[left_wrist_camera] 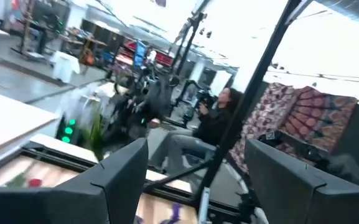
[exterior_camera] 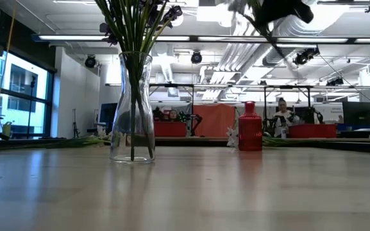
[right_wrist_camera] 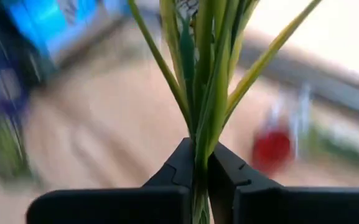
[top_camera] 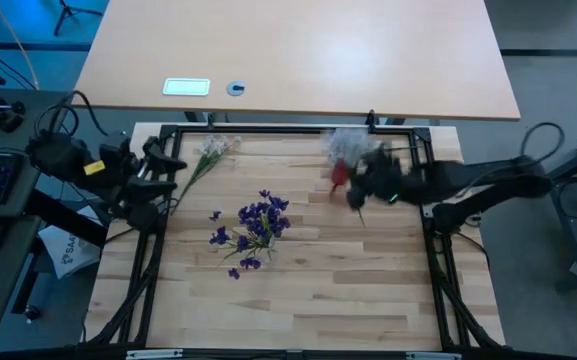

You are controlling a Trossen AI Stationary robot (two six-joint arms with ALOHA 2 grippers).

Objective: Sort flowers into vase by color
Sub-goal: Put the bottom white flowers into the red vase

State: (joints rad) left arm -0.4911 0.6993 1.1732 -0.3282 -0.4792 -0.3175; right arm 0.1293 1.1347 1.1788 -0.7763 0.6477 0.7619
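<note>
Right end effector (right_wrist_camera: 199, 163) clamped on a bundle of thin green flower stems (right_wrist_camera: 204, 74), fingers pinched near the stem base so the sprig rides upright; in the high view it hangs over the far right of the wooden slat surface (top_camera: 308, 290), just beside the small glossy red narrow-necked vase (top_camera: 339, 174), probably lining the pale sprig up with that neck. Red vase contents hard to tell, a pale blurred cluster sits right over it. Clear glass vase (exterior_camera: 132, 109) mid-surface already holds the deep-purple blossom sprigs (top_camera: 253, 228), stems down inside it. One white-clustered sprig (top_camera: 208, 152) lies loose on the surface at far left. Left end effector (left_wrist_camera: 195, 180) parked at the left edge, fingers apart, holding nothing
</note>
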